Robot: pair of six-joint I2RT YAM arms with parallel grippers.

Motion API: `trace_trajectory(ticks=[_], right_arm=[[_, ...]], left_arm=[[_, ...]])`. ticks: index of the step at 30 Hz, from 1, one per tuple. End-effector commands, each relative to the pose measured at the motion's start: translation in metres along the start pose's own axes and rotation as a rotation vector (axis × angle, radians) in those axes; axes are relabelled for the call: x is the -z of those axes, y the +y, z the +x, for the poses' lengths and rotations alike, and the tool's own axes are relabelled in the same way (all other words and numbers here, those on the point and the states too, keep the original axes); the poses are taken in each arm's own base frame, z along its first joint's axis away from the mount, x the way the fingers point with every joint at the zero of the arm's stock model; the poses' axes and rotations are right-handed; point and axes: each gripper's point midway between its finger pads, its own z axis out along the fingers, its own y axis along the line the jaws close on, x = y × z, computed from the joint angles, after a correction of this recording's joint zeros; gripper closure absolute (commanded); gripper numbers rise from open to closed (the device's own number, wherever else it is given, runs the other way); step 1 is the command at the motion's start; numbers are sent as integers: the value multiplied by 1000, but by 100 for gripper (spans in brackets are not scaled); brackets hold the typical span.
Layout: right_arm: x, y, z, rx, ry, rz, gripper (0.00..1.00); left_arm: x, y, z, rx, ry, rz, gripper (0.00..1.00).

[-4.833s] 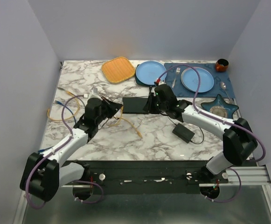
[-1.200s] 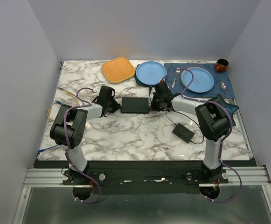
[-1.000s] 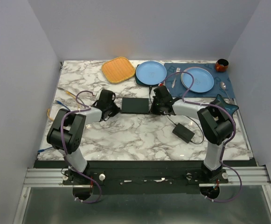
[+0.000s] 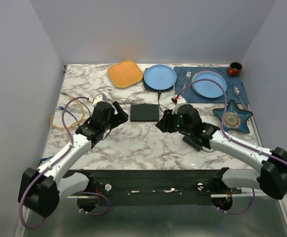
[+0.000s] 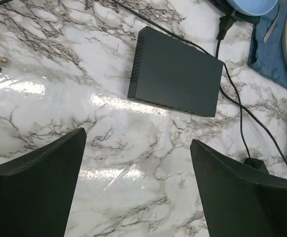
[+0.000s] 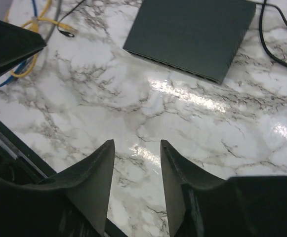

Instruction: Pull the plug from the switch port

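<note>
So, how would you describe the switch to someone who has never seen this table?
Start at the marble table and find the blue plate at its far edge, beside the orange mat. Just in front of that plate lies the switch. Unlike its round and orange neighbours, it is a flat, matte-black rectangular box.

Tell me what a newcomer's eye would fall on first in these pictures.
The flat black switch lies at the middle of the marble table. The left arm and right arm reach in from either side of it, jaws open and empty. Behind it, along the far edge, the bright orange mat and the blue plate beside it stand out.
</note>
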Motion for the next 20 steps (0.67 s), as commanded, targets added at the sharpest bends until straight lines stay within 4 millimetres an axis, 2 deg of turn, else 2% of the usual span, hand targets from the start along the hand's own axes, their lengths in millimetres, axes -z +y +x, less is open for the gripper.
trace_trajectory(ticks=[1,2,3,4,6,7,11,12,14,15,20], right_arm=[[24,17,-31,179,-129,-31,46],[33,21,-38,190,-162,-39,44],[38,20,-43,208,-187,-29,36],[41,19,-41,215,-193,-25,33],[52,19,-47,200,-241,-31,15],[53,15,-41,201,-235,-30,0],[68,10,-38,180,-288,-43,0],[76,11,-44,169,-330,-54,0],[80,4,-43,165,-358,-35,0],[80,-1,-38,173,-359,-22,0],[89,-12,-41,176,-384,29,0]], left_arm=[[14,20,-9,-74,-32,-117,1],[15,23,-10,-80,-29,-140,1],[17,21,-20,-84,-52,-162,1],[20,28,-17,-96,-31,-202,1],[22,28,-24,-114,-33,-236,1],[23,31,-22,-134,-16,-249,1],[31,26,-26,-153,-29,-215,1],[32,27,-25,-156,-30,-210,1],[37,22,-29,-166,-57,-169,1],[38,24,-27,-171,-58,-166,1],[41,28,-26,-180,-65,-165,1]])
